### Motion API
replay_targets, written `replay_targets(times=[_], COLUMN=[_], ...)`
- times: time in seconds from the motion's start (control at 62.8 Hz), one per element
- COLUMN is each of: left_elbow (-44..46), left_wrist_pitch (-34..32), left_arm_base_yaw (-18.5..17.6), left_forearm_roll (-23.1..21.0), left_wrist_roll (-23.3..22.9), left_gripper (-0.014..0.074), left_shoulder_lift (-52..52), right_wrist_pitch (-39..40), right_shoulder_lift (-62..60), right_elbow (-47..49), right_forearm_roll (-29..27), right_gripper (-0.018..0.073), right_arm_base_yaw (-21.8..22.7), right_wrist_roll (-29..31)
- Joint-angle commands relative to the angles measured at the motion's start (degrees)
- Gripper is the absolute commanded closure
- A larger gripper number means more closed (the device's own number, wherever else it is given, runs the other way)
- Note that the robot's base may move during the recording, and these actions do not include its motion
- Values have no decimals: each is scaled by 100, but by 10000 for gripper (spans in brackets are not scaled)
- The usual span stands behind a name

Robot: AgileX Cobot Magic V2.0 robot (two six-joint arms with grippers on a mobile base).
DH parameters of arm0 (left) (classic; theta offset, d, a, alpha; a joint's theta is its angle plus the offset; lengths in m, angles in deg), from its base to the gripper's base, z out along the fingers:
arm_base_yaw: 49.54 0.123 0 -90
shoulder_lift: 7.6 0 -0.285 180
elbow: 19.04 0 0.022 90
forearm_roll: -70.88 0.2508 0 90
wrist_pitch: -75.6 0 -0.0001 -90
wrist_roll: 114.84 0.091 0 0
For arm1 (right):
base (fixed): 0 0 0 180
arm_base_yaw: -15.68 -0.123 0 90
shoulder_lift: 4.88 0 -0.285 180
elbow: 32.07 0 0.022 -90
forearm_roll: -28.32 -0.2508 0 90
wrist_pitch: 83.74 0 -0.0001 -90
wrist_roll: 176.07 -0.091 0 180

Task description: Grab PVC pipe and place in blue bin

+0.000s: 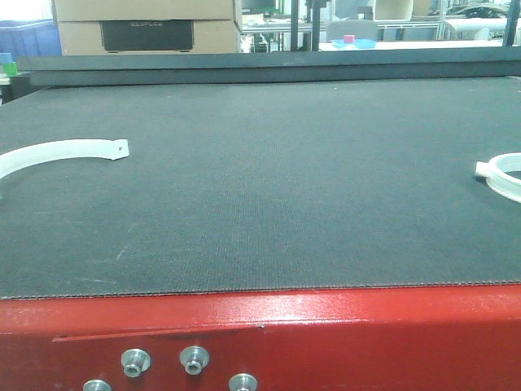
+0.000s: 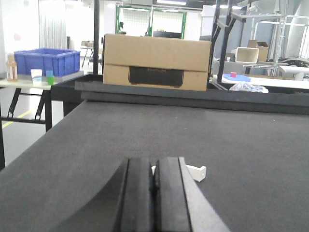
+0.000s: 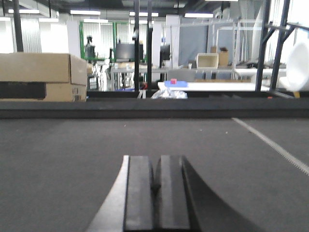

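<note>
PVC pipe lies on mat; box label unreadable.

This is a big workshop, with long ceiling lights, metal frames, work tables and a cardboard box.

A cardboard box with a dark handle slot stands behind the raised far rim of a dark grey mat. The mat spreads in front of the box, and its near side ends at a red painted edge set with metal bolts. Left of the box, a side table carries a bottle, a white cup and a green cup. Right of the box and farther back, a pink cube sits in a blue tray. A white line crosses the mat far right of the box.
</note>
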Motion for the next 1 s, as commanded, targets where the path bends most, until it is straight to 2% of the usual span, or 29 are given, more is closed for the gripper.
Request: replay_targets(times=[0.0, 0.159, 0.287, 0.382, 0.574, 0.749, 0.988], left_elbow=[326, 786, 1311, 1683, 2470, 3048, 3563], left_wrist_pitch=[284, 336, 673, 923, 946, 900, 884], left_arm_base_yaw=[8, 8, 8, 8, 8, 8, 8], left_forearm_roll=[144, 156, 145, 145, 145, 145, -5], left_wrist_roll=[-3, -3, -3, -3, -3, -3, -3], left_gripper=[707, 707, 707, 707, 707, 707, 707], left_shoulder_lift=[107, 428, 983, 1494, 2554, 3613, 4847], right_wrist_pitch=[-419, -951, -1980, -2410, -3065, -3161, -2388], right_shoulder_lift=[261, 831, 1694, 2381, 3516, 4195, 4364], right_elbow=[350, 1110, 1974, 2482, 3237, 3563, 3587], right_forearm_roll=[-169, -210, -210, -210, -225, -248, -520], right_gripper=[721, 721, 721, 721, 721, 721, 721], right_arm_base_yaw=[-24, -24, -24, -24, -24, -24, -24], right_wrist_roll=[3, 3, 3, 3, 3, 3, 3])
